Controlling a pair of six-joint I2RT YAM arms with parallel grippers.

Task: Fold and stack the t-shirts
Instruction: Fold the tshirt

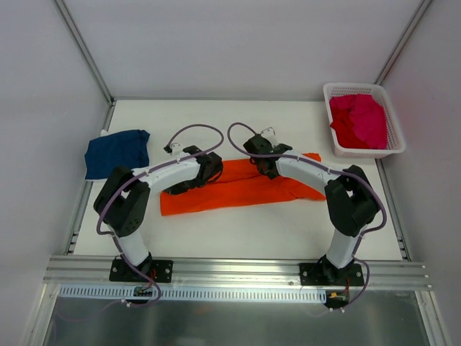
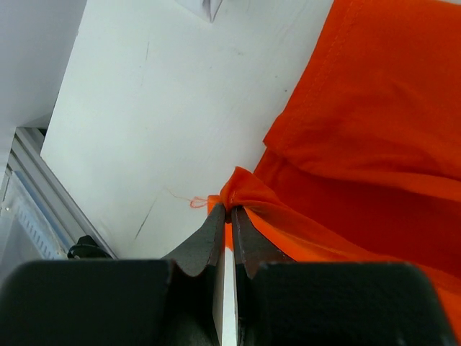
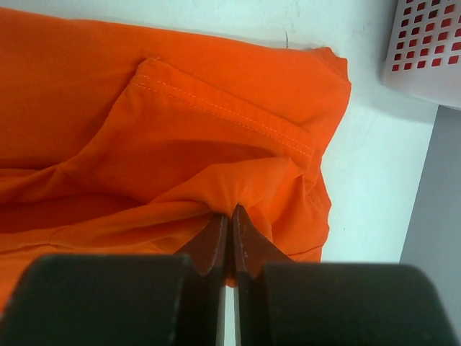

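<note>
1. Top view: the orange t-shirt (image 1: 238, 191) lies as a long, rumpled band. The navy t-shirt (image 1: 115, 153) sits well to its left, and the magenta t-shirts (image 1: 358, 120) fill a white basket (image 1: 364, 151) off to its right.
2. Left wrist view: the left gripper (image 2: 229, 213) has its fingers pressed together, pinching a bunched edge of the orange t-shirt.
3. Right wrist view: the right gripper (image 3: 230, 214) likewise pinches a raised fold of the orange t-shirt (a stitched hem shows just above).
</note>
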